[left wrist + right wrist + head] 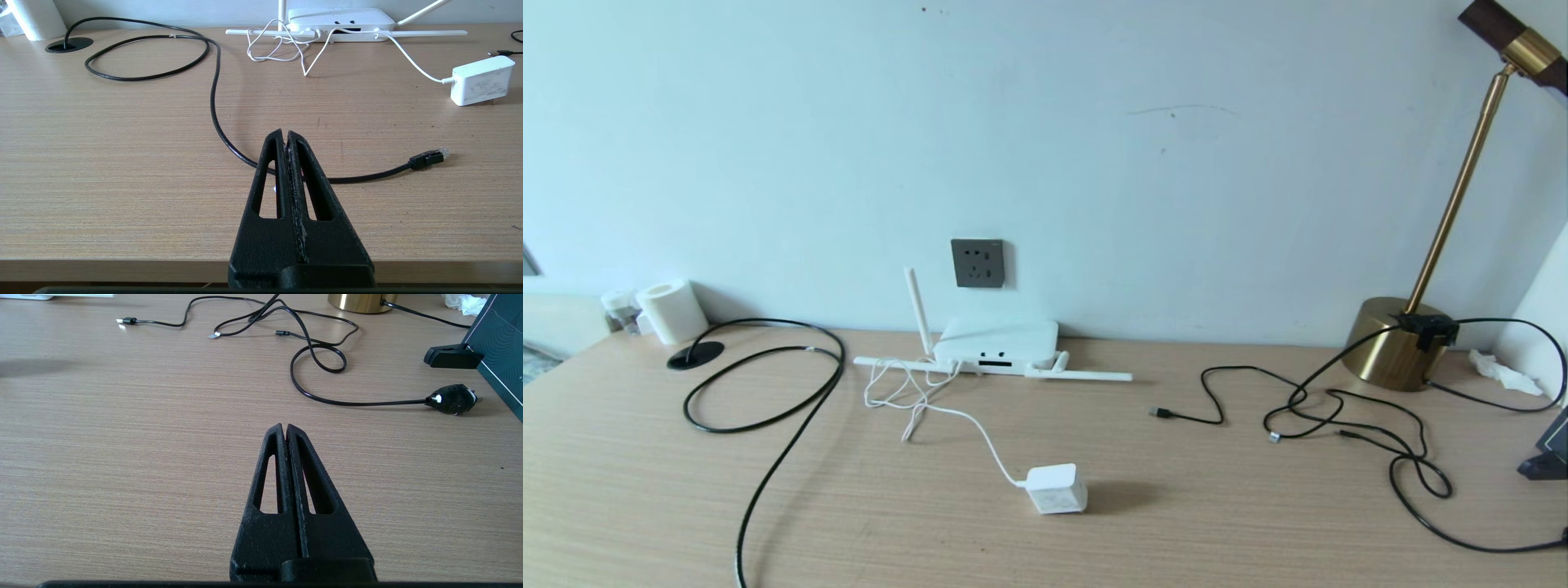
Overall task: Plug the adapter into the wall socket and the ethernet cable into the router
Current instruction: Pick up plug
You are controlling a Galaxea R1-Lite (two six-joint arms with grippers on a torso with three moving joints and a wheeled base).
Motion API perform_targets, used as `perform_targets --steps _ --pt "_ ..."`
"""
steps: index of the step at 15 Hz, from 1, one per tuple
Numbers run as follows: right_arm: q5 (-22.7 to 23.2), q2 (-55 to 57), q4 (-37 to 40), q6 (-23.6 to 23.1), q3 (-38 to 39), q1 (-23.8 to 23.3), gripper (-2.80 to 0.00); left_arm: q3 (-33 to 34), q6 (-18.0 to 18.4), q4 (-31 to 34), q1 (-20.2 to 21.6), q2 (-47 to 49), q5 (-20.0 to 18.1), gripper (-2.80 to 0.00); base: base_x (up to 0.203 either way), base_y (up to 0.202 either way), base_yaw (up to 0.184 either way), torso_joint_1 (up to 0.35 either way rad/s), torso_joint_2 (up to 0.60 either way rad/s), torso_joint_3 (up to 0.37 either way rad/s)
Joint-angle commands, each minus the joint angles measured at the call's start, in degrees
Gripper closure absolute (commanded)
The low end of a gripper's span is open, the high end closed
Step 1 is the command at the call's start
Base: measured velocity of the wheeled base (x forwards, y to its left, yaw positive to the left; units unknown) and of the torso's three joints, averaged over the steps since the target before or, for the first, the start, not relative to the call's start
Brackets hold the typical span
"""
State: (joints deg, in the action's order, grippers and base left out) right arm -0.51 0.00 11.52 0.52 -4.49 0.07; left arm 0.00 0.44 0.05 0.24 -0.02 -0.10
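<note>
Nothing is plugged in yet: the small white cube adapter [1057, 488] lies on the desk in front of the flat white router [996, 344], below the dark grey wall socket [978, 263]. The thick black ethernet cable [212, 98] lies left of the router. Both the left gripper [285, 134] and right gripper [284, 428] hover closed and empty; next likely means opening over the adapter.

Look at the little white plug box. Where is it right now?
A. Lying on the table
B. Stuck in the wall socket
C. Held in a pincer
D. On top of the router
A: the adapter lies on the table, out in front of the router, while the wall socket above has nothing plugged in.
</note>
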Motion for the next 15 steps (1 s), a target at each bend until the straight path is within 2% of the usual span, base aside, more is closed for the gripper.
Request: perform_targets --steps 1,15 --pt "-0.02 0.09 0.08 0.01 0.0 0.01 0.0 0.0 -0.08 0.04 0.02 0.03 0.01 0.0 0.0 0.0 0.0 0.0 0.0 0.0" --pt "-0.1 0.09 0.08 0.1 -0.08 0.01 0.0 0.0 -0.97 -0.05 0.02 0.02 0.1 0.0 0.0 0.0 0.0 0.0 0.0 0.0"
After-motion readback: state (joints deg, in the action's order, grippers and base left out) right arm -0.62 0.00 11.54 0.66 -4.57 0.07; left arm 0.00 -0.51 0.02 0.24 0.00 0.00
